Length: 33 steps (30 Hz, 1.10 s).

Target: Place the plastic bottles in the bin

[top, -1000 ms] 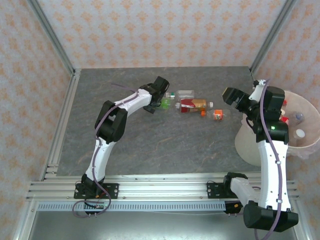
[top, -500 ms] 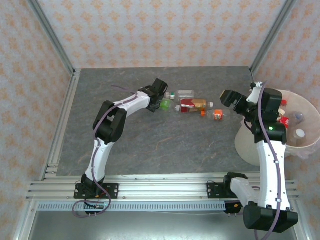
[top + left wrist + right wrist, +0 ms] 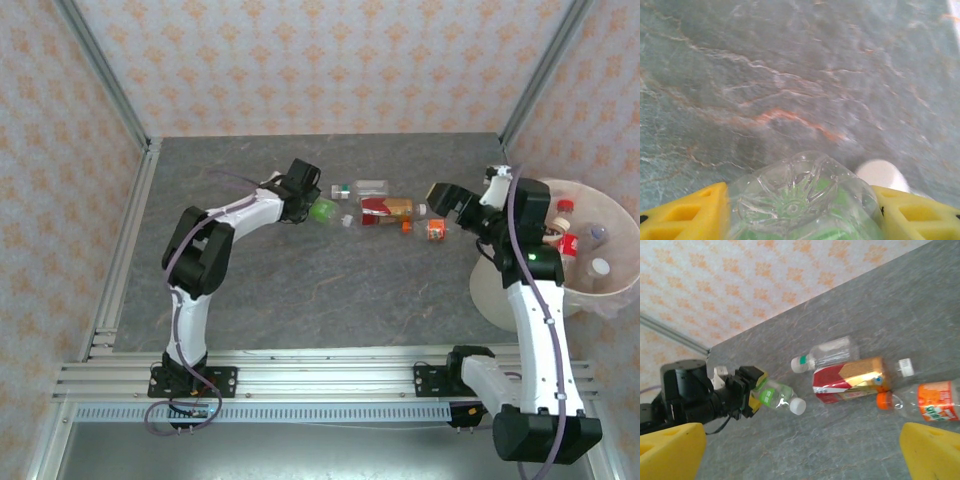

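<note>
With the left arm reaching across the grey marbled desk [image 3: 300, 300], my left fingers [image 3: 308, 203] are closed on the base end of a green-labelled bottle [image 3: 800, 200]. The left wrist view shows its clear, star-moulded bottom filling the gap and touching both yellow pads. In the right wrist view this bottle [image 3: 775, 396] points its white cap away from my left fingers [image 3: 757, 392], toward the other bottles. I cannot tell whether it is raised off the desk or resting on it. My right fingers [image 3: 800, 455] stand wide apart with nothing between them, hovering above the desk just beside the bin [image 3: 490, 290]. Three further bottles lie on their sides near the middle of the desk. A clear bottle with a white cap and a green neck band lies farthest back. A bottle with a red and gold label [image 3: 850, 380] lies just in front of it. An orange-labelled bottle [image 3: 930, 402] with an orange cap lies next to that one, nearest my right fingers [image 3: 432, 192]. The bin, round and pale with a pinkish liner, stands at the right edge of the desk and contains several bottles with red and white caps [image 3: 570, 240].
</note>
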Each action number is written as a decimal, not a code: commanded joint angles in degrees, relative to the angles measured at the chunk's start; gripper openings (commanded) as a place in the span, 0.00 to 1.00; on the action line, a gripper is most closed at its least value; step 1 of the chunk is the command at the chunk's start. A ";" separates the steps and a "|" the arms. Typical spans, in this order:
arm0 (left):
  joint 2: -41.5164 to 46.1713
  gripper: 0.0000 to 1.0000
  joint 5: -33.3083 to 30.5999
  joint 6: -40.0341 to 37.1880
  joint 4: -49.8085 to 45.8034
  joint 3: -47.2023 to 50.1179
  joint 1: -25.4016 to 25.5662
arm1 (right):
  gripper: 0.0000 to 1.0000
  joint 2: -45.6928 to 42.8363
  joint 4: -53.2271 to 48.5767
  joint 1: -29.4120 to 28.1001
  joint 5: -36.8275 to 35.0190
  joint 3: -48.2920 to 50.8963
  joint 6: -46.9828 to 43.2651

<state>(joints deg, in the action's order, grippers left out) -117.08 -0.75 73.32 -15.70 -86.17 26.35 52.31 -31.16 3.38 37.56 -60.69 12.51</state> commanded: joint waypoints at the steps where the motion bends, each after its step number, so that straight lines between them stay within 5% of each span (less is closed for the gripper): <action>1: 5.82 0.42 2.93 -7.39 5.15 1.51 0.01 | 0.99 -0.92 5.26 -3.46 1.09 0.96 0.39; 13: 20.37 0.41 11.99 -22.44 13.31 7.83 2.11 | 0.99 2.19 14.52 -18.02 -8.10 4.80 1.19; 19: 23.63 0.42 17.11 -30.47 13.13 6.63 5.57 | 0.99 6.11 18.58 -24.18 -6.48 5.57 -0.28; 33: 20.09 0.42 28.61 -31.49 19.20 2.61 8.08 | 0.99 13.74 28.35 -27.31 -5.12 7.75 3.03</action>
<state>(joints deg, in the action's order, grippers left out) -95.57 24.03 42.26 -0.56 -81.78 34.04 65.71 -7.18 -23.70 33.26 -53.19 13.78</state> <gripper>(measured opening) 0.623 0.992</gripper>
